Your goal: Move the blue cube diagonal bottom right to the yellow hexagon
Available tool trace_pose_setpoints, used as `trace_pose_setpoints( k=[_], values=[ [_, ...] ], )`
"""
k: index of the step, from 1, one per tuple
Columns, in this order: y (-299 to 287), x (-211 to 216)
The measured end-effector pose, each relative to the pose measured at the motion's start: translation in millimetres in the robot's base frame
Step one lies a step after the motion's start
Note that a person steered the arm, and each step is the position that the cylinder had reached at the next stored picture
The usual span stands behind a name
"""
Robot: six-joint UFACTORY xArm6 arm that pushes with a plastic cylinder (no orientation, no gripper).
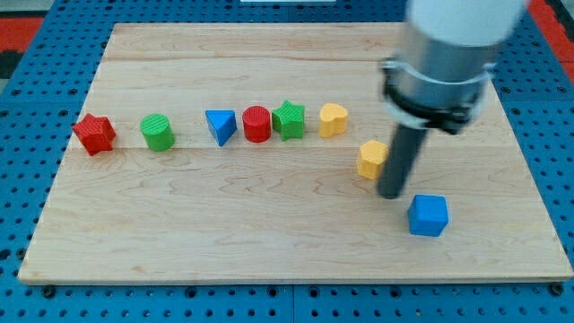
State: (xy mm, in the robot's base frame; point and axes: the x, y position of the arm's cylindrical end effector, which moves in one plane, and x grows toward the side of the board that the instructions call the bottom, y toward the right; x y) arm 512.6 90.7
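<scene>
A red star (94, 134) is seen toward the view's left on a pale wooden board (224, 233). To its right, apart from it, a green cylinder (158, 132) is stood. Further right a blue triangle (221, 126) is placed. Just beside that, a red cylinder (256, 124) is set, and a green star (289, 120) is pressed against its right side. A yellow heart (333, 118) is found slightly right of the green star, with a small gap between. All six are laid out in a loose row across the board's upper half. The board is surrounded by a blue pegboard (27, 99) with regular holes.
</scene>
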Motion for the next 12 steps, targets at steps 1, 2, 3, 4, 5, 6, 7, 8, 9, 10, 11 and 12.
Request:
trace_pose_setpoints(
  k=[1, 2, 3, 4, 5, 6, 7, 8, 9, 10, 11, 12],
  values=[
    [-30, -3],
    [0, -5],
    [0, -14],
    [-26, -26],
    [-57, -27],
    [-24, -29],
    [-21, -29],
    [-31, -5],
    [-10, 54],
    [25, 58],
    [37, 62],
    [45, 72]
  ],
)
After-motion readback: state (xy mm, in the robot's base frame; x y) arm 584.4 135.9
